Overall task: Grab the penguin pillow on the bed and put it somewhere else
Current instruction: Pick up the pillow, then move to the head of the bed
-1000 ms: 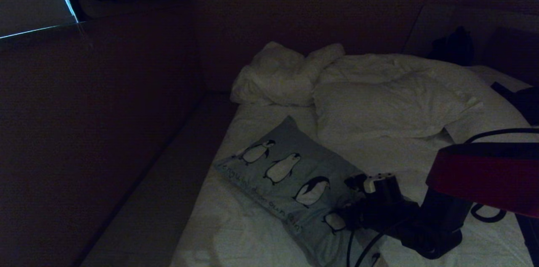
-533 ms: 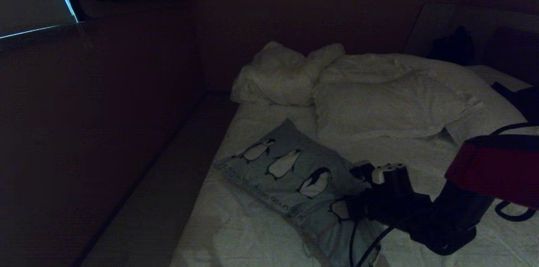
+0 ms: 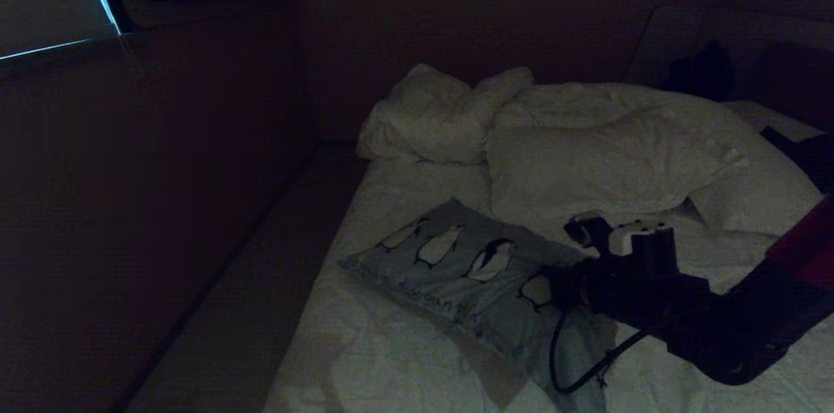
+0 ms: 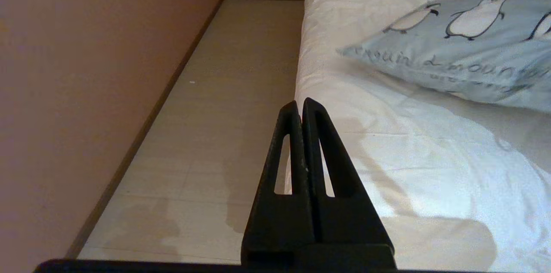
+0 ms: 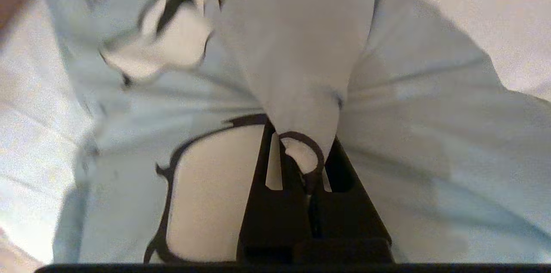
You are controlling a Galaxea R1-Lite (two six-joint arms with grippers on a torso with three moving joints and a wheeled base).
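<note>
We have the bed (image 3: 404, 361) spread beneath our right claw (image 3: 561, 288), white pillows (image 3: 606, 172) piled beyond it. The penguin pillow (image 3: 456, 270) stretches away from that claw toward the wall side, its gripped end raised, the far end low over the sheet. Our right claw is clenched on a pinched fold of the pillow's fabric. Our left claw (image 4: 300, 107) hangs clenched and empty over the floor beside the bed. We judge the pick-up made; carrying and setting down remain.

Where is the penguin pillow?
In the head view the penguin pillow lies on the bed's left side, just before the white pillows, with the right end effector pinching its fabric.
</note>
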